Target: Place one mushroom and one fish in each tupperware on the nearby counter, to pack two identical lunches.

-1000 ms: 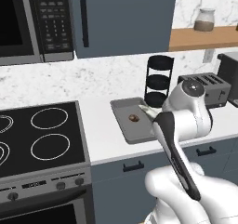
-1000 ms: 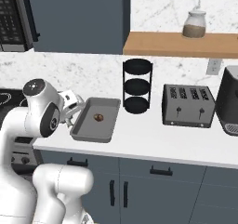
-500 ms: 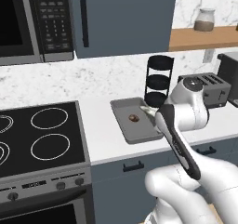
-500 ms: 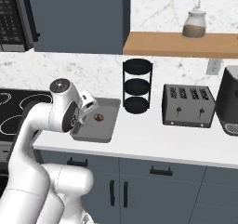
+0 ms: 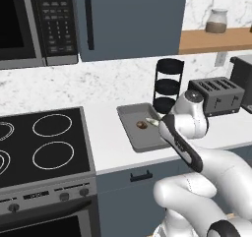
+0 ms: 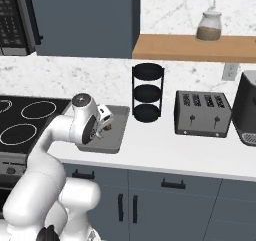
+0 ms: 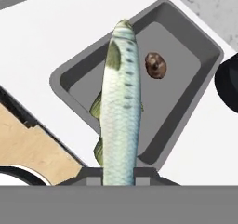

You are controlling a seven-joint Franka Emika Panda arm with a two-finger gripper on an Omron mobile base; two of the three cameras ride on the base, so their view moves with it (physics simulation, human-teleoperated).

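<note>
Gripper (image 7: 119, 172) is clamped on the fish (image 7: 120, 102), over the box (image 7: 204, 46) w/ a mushroom (image 7: 155, 65). Lower it flat beside the mushroom, then let go.

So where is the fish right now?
The fish hangs in the robot's claw above the grey tray, beside the brown mushroom that lies in it, on the counter right of the stove.
</note>
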